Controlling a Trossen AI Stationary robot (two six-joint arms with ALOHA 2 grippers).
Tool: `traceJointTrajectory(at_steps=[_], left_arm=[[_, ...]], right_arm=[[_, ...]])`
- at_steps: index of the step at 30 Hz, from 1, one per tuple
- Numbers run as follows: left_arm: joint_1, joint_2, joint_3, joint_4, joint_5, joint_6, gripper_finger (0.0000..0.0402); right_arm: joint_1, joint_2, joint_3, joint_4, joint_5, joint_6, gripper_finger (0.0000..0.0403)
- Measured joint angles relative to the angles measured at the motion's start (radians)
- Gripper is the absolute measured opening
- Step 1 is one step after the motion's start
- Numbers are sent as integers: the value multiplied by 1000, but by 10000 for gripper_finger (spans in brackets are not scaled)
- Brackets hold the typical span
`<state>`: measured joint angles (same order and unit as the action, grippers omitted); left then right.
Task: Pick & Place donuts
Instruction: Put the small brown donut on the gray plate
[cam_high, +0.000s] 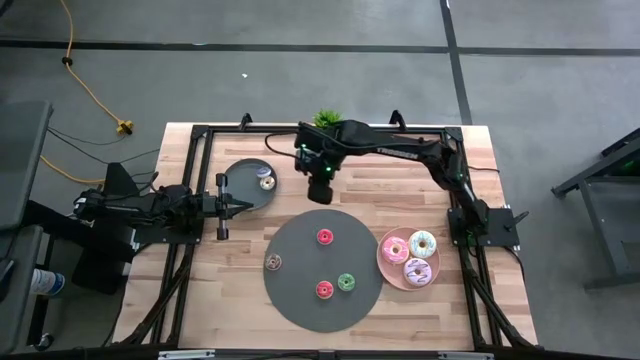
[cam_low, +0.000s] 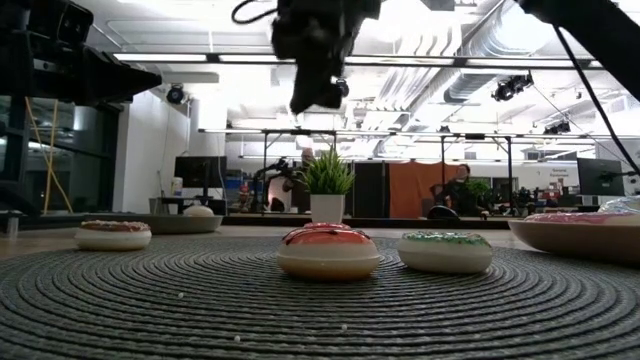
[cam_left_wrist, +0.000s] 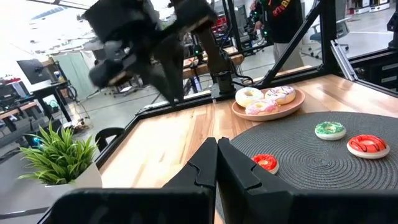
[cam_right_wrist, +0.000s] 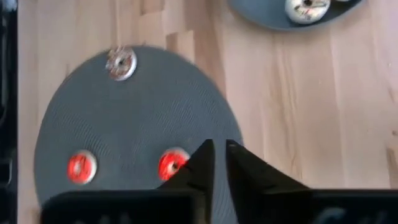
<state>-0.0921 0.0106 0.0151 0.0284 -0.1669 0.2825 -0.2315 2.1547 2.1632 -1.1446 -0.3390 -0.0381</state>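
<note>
Near edge of the round mat (cam_high: 300, 290): two red donuts (cam_high: 324, 289), a green donut (cam_high: 346, 282) and a brown one (cam_high: 273, 262); three larger frosted donuts (cam_high: 410, 257) sit on the pink plate (cam_high: 384, 262) at 3 o'clock; two pale donuts lie in the grey plate (cam_high: 240, 175) at 11 o'clock.

Right gripper (cam_high: 319, 190) hangs high off the mat's 12 o'clock edge, fingers nearly together, pinching nothing visible; judgement: spread wide, centre over one ring, descend straight.

Left gripper (cam_high: 245, 207) pressed together, empty, beside grey plate.
</note>
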Motion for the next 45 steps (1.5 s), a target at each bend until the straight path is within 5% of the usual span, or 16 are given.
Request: traceJointTrajectory(at_steps=[10,20,28,45], left_arm=[[0,0,0,0,0,0,0],[0,0,0,0,0,0,0],[0,0,0,0,0,0,0],[0,0,0,0,-1,0,0]], right_arm=[[42,-186,-83,-92,49,-86,2],[66,-639,-744,400,53,136,1],[125,-1002,-1195,816,205,351,0],[217,-1642,-1753,995,343,432,0]])
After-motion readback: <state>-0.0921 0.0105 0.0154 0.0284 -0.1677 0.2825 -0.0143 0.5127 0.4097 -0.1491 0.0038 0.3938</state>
